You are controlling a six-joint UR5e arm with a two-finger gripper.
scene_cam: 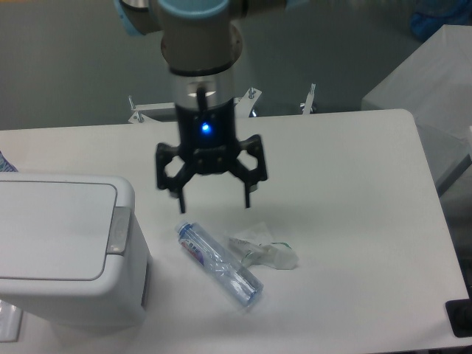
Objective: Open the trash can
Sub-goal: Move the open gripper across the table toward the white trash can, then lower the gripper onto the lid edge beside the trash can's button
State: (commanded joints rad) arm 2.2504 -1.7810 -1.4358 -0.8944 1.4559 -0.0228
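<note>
Large white boxy plastic trash can (66,251): stands at the near left of the table, partly cut off by the left edge of the view. Flat white lid (51,228) lies down and level, so the can reads as closed. Grey latch tab (118,230) sits on the lid's right edge, facing the middle of the table; that side is the one an arm from the centre could reach, which likely explains the can's orientation.

Black two-finger gripper (214,200): hangs from the arm's grey wrist, fingers pointing down and spread wide, holding nothing. A blue light glows on its body. It hovers above the table, to the right of the latch tab and apart from it, at a height I judge to be a little above the lid, though depth is hard to read from this one view.

Clear plastic bottle with blue cap and label (219,264): lies on its side, diagonal, just below the gripper and near the can's right wall.

Crumpled clear plastic wrapper (264,252): lies touching or nearly touching the bottle's right side.

White table (354,221): bears all of the above.

Obstructions: the bottle's capped end lies between gripper and can at table level; a path above lid height to the tab looks free.
</note>
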